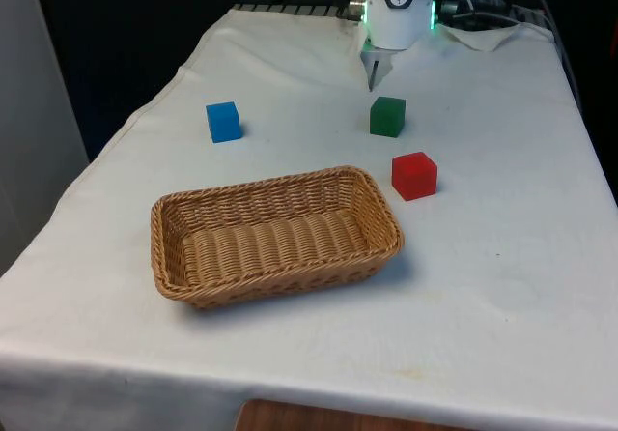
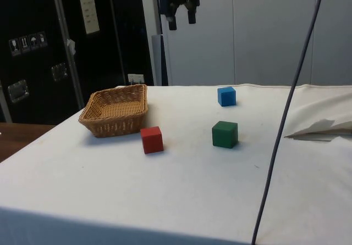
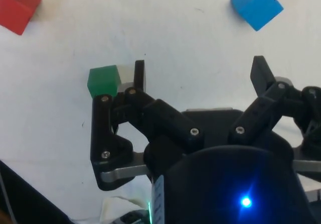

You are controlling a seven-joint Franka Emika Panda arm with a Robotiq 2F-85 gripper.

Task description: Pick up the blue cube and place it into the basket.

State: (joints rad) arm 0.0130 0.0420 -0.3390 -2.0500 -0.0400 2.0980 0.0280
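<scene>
The fingers [image 3: 200, 76] are spread wide apart and hold nothing; in the side view the fingers [image 2: 182, 18] hang high above the desk [image 2: 181, 184]. In the wrist view the green cube [image 3: 103, 82] lies on the cloth just beside one fingertip, below it and not in contact.

The blue cube [image 1: 223, 122] rests on the white cloth, well apart from the fingers, toward the front view's left of the green cube [image 1: 387, 117]. In the side view the blue cube [image 2: 226, 96] sits beyond the green cube [image 2: 225, 134].

The red cube [image 1: 414, 176] stands near the green cube and just beside the end of the wicker basket [image 1: 183, 257] toward the front view's right. The basket holds nothing.
</scene>
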